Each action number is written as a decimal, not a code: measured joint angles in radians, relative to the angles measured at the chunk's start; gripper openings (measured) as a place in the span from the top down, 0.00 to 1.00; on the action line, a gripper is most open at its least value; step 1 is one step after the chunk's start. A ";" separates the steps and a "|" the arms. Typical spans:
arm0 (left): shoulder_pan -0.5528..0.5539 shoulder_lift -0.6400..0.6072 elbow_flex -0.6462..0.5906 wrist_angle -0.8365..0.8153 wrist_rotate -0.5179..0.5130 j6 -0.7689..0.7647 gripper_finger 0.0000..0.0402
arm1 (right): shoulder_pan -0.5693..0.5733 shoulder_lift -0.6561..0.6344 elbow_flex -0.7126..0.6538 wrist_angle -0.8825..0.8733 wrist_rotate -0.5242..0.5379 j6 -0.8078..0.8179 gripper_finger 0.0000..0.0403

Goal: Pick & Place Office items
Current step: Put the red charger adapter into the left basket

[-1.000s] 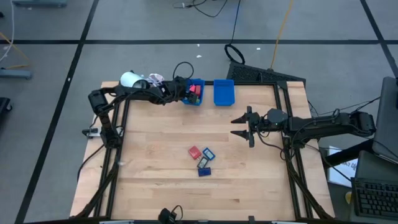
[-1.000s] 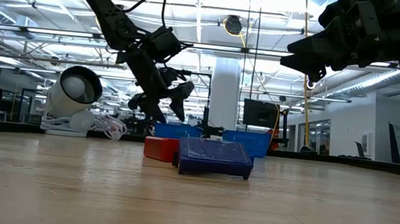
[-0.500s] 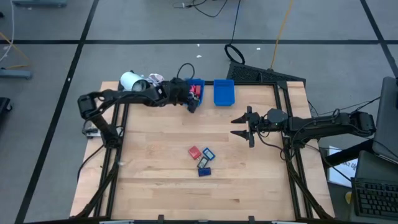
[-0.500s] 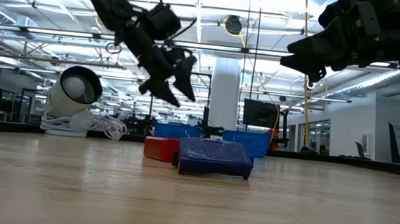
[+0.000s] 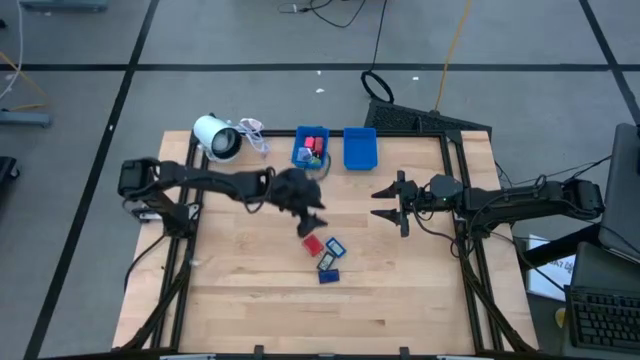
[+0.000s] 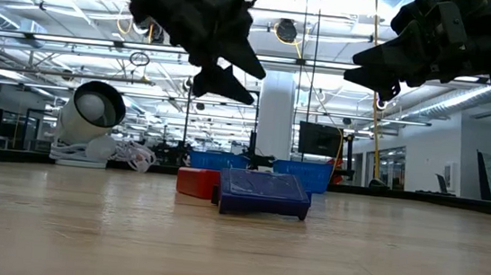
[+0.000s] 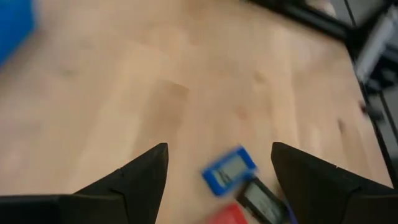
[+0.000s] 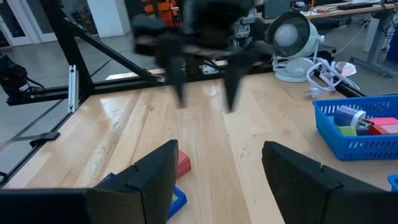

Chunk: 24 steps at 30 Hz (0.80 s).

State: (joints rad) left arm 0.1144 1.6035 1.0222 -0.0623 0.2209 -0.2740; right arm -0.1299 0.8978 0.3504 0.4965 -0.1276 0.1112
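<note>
The left gripper (image 5: 311,208) is hanging with jaws wide and empty over the bench (image 5: 240,290). The loose office items (image 5: 323,256) are lying just at its 5 o'clock, nearer this arm. The right gripper (image 5: 384,203) is waiting at 3 o'clock, jaws apart and empty.

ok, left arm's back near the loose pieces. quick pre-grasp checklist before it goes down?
1. Left gripper open and empty: ok, nothing between its fingers in the left wrist view.
2. Positioned above the loose pieces: not ok, still just short of the red block.
3. Target singled out: not ok, the blue pieces sit bunched beside the red block.
4. Right gripper clear of the cluster: ok, off to the side, open and empty.
5. Left bin has room: ok, only a few items inside.
</note>
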 joint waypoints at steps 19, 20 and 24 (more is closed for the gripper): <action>-0.273 0.034 0.000 -0.092 -0.184 0.373 0.37 | 0.000 0.000 -0.001 0.008 0.000 0.008 0.45; -0.272 0.046 0.000 -0.090 -0.189 0.354 0.36 | 0.000 0.000 -0.001 0.010 0.000 0.008 0.45; -0.272 0.103 0.000 -0.116 -0.189 0.350 0.31 | 0.000 0.000 -0.001 0.013 0.000 0.008 0.45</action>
State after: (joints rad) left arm -0.1577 1.7065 1.0222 -0.1785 0.0321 0.0757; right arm -0.1298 0.8978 0.3492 0.5094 -0.1276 0.1192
